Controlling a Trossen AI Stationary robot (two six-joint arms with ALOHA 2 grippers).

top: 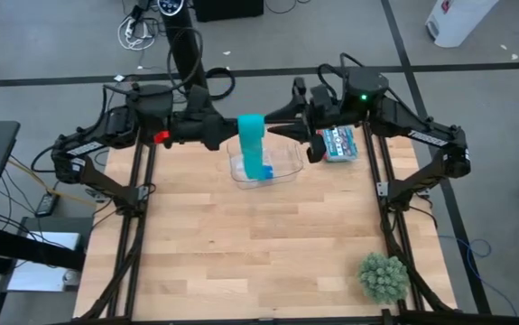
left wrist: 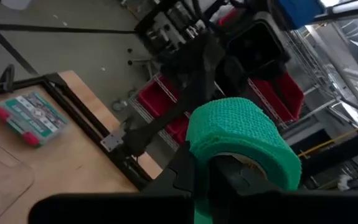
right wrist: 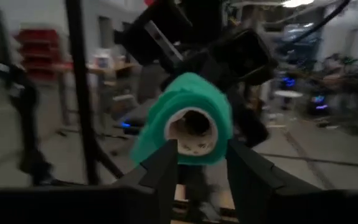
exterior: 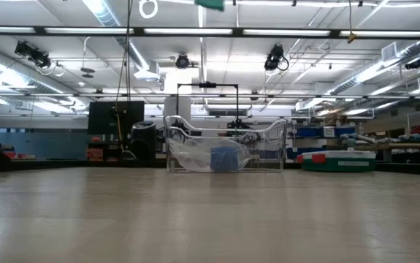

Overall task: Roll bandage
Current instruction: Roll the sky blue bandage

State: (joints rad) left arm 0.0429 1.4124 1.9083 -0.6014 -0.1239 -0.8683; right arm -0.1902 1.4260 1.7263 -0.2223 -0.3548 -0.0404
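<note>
L end effector grips green bandage roll up high; R end effector open round its end.

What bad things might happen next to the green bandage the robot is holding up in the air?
1. The right gripper stands open around the roll's end, so only the left gripper seems to hold the bandage; if that grip slips, the roll may drop.
2. A long tail hangs down toward the clear tray. If lowered much further, it might snag on the tray's rim and tug it.
3. The hanging tail may twist, so it could wind crooked.
</note>
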